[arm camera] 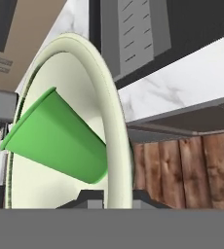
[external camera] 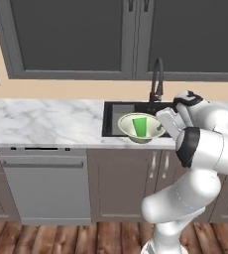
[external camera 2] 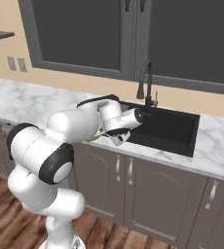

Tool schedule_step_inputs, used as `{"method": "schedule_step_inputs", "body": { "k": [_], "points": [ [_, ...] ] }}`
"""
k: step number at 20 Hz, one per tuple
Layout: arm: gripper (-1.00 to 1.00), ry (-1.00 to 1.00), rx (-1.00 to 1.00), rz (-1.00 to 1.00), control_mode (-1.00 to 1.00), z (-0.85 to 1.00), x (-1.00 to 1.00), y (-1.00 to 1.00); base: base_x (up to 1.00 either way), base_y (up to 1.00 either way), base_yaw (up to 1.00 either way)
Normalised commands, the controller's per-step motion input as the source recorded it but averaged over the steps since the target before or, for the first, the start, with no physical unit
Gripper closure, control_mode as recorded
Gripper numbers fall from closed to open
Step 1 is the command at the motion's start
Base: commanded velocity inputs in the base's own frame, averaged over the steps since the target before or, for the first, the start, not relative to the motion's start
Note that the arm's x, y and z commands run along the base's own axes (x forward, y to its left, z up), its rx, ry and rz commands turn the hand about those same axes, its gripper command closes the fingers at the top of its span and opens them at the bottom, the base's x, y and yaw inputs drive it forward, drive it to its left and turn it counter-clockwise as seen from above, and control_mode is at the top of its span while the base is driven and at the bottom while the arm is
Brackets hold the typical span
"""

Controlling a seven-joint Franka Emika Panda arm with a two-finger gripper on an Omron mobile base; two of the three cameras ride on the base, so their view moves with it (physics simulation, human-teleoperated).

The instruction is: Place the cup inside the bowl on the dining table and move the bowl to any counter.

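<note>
The cream-white bowl sits at the counter's front edge, just in front of the sink's left part. Whether its base touches the marble I cannot tell. The green cup lies tipped over inside the bowl. My gripper comes in from the right and is shut on the bowl's right rim. In the hand view the bowl's rim runs between the two fingertips of the gripper, and the cup lies across the bowl's pale inside. In the right base view my gripper hangs at the counter edge. The dining table is out of view.
A black sink with a dark faucet lies behind the bowl. Bare marble stretches to the left, above a dishwasher. Grey-brown cabinet doors are below the sink. Dark windows fill the wall behind.
</note>
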Motion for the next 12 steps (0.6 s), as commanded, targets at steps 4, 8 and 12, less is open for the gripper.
{"method": "schedule_step_inputs", "body": {
  "k": [4,8,12],
  "points": [
    [1.00,0.00,0.00,0.00,1.00,0.00,0.00,0.00,0.36,0.37,-0.14],
    [1.00,0.00,0.00,0.00,1.00,0.00,0.00,0.00,0.41,0.58,-0.15],
    [1.00,0.00,0.00,0.00,1.00,0.00,0.00,0.00,0.29,0.59,-0.13]
  ]
}}
